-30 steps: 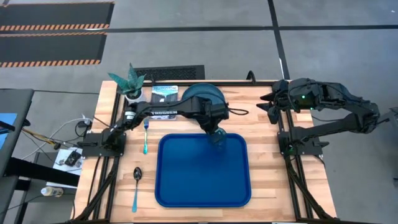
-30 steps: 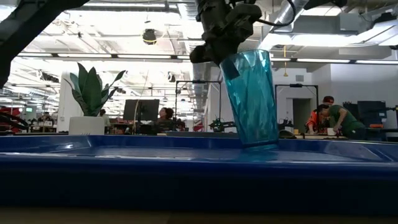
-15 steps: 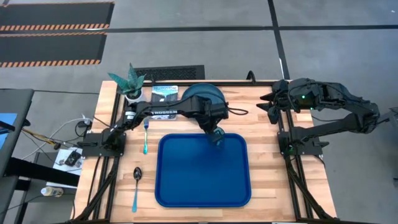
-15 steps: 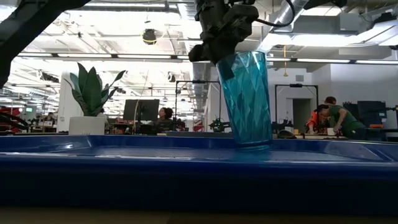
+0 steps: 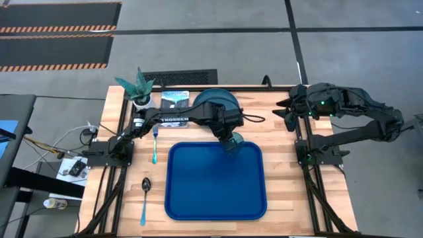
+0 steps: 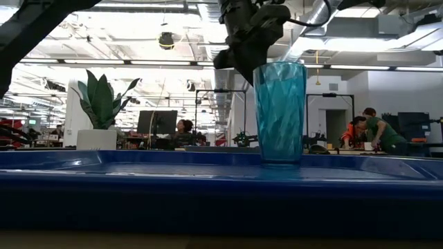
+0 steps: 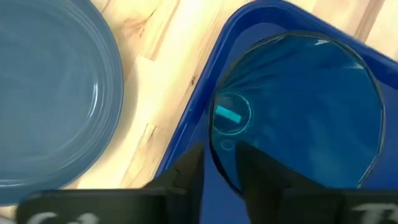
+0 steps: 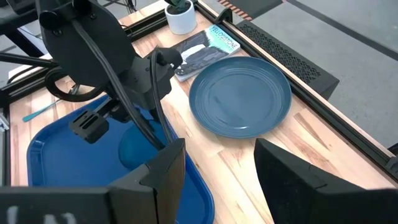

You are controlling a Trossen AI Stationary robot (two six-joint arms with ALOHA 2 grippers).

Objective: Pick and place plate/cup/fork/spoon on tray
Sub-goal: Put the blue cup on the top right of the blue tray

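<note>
On the far right corner of the tray point(image 5: 215, 192) stands the cup point(image 6: 279, 114), upright with its base flat on the blue floor, as the low view makes plain. From above it is only a small teal shape under the left gripper point(image 5: 230, 137), so its posture cannot be judged there. The left wrist view adds what neither shows: one dark finger point(image 7: 186, 171) sits outside the cup's wall and one inside the mouth, opening to let go of the rim, and the cup stands just inside the tray's rounded corner.

Just beyond that far edge lies the plate point(image 8: 240, 96) on bare wood, close to the tray but not on it. Left of the tray rest the fork point(image 5: 154, 145) farther off and the spoon point(image 5: 145, 198) nearer, both clear of its rim. Most of the tray's floor lies bare toward the near side.

At the far right of the table waits the right gripper point(image 5: 289, 111), folded back, its fingers spread apart in its own wrist view.
</note>
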